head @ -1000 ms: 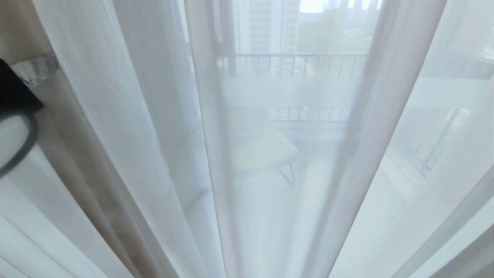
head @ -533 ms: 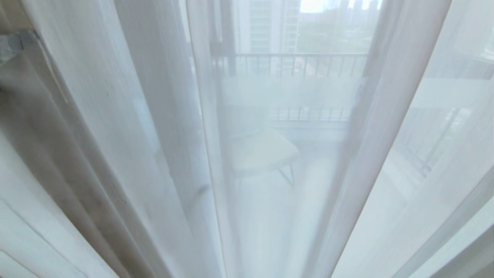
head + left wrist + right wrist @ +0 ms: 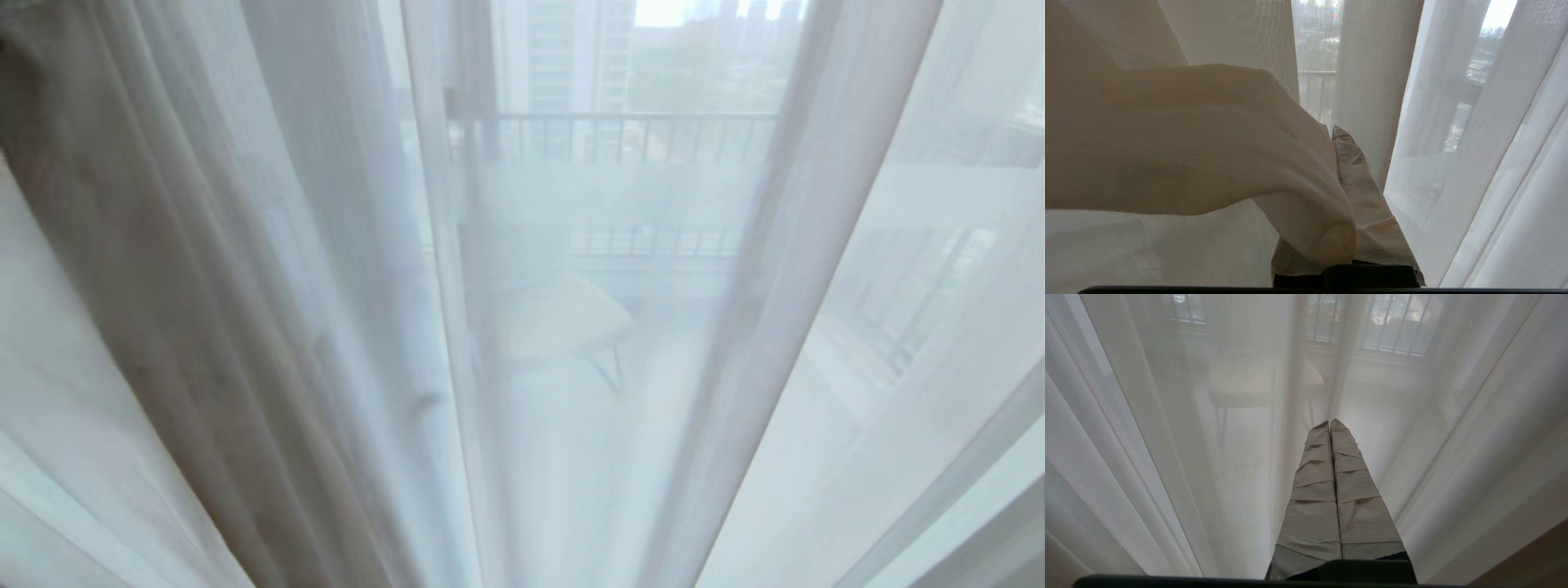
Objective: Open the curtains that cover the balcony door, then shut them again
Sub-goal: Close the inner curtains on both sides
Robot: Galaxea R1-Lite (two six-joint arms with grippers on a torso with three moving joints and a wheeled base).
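Note:
Sheer white curtains (image 3: 343, 245) hang in soft folds across the whole head view, and no gripper shows there. Behind them the balcony door (image 3: 637, 196) appears dimly, with its frosted band and a dark upright frame. In the left wrist view my left gripper (image 3: 1332, 132) is shut on a bunched cream fold of the curtains (image 3: 1208, 143). That fold drapes over one tape-wrapped finger and hides it; the other finger (image 3: 1359, 183) shows. My right gripper (image 3: 1329, 422) is shut on nothing, its taped fingers pressed together just in front of the sheer curtains (image 3: 1167, 437).
Through the fabric I see a white chair (image 3: 563, 318) on the balcony and a dark railing (image 3: 637, 135) with buildings beyond. A strip of wooden floor (image 3: 1543, 559) shows at the corner of the right wrist view.
The left arm, at the head view's left edge a second ago, has gone out of it. The shaded curtain folds on the left have spread and shifted rightward. The right arm has not moved.

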